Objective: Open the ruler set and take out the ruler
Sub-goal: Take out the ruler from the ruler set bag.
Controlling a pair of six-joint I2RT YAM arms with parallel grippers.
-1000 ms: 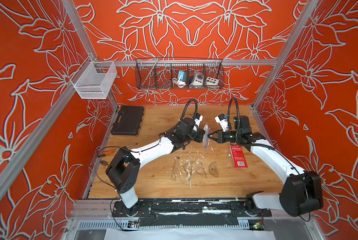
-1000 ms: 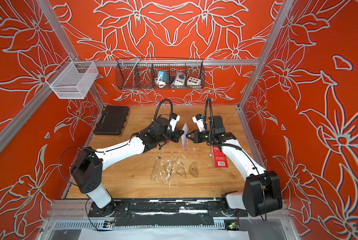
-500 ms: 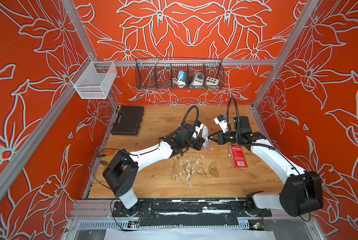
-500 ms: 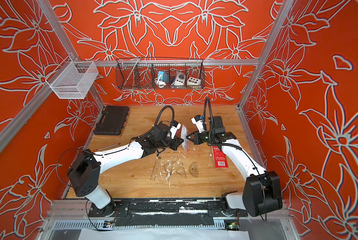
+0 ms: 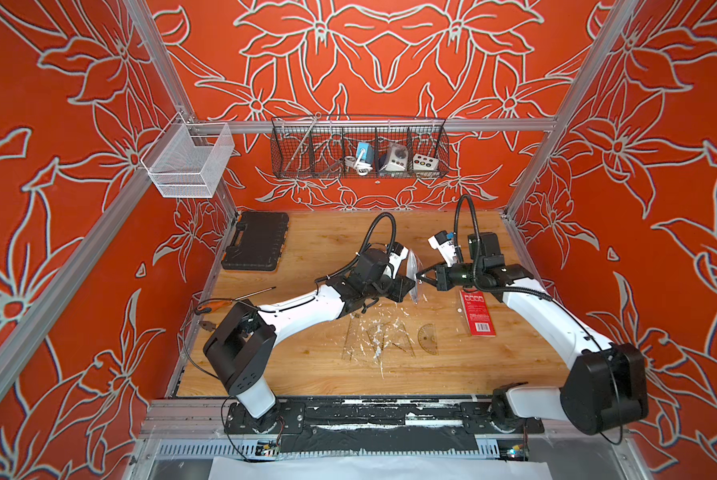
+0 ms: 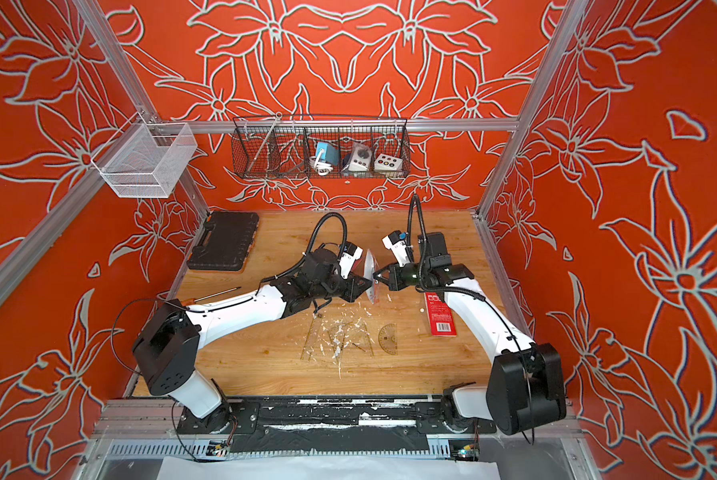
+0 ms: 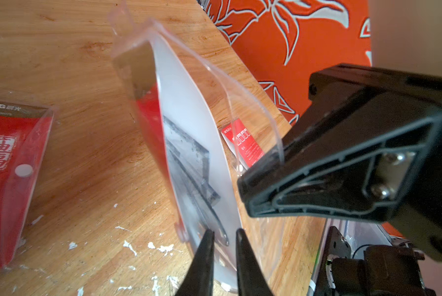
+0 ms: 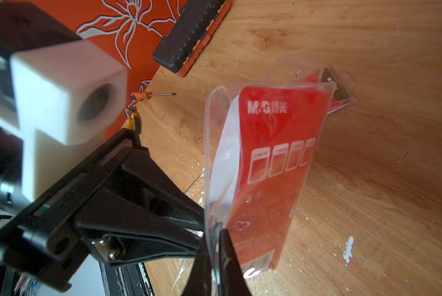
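Note:
The ruler set is a clear pouch with a red and white card, held upright above the table's middle. My right gripper is shut on one clear wall of the pouch. My left gripper faces it from the other side. Its fingers stand slightly apart, with the pouch's lower edge in the gap. Grey shapes of a ruler show inside the pouch.
Loose clear rulers and set squares and a protractor lie on the wooden table amid white flecks. A red pack lies under the right arm. A black tool case and a screwdriver are at the left.
The left gripper has dropped a little along the pouch and its jaws have parted slightly. The right gripper keeps hold of the pouch in about the same place.

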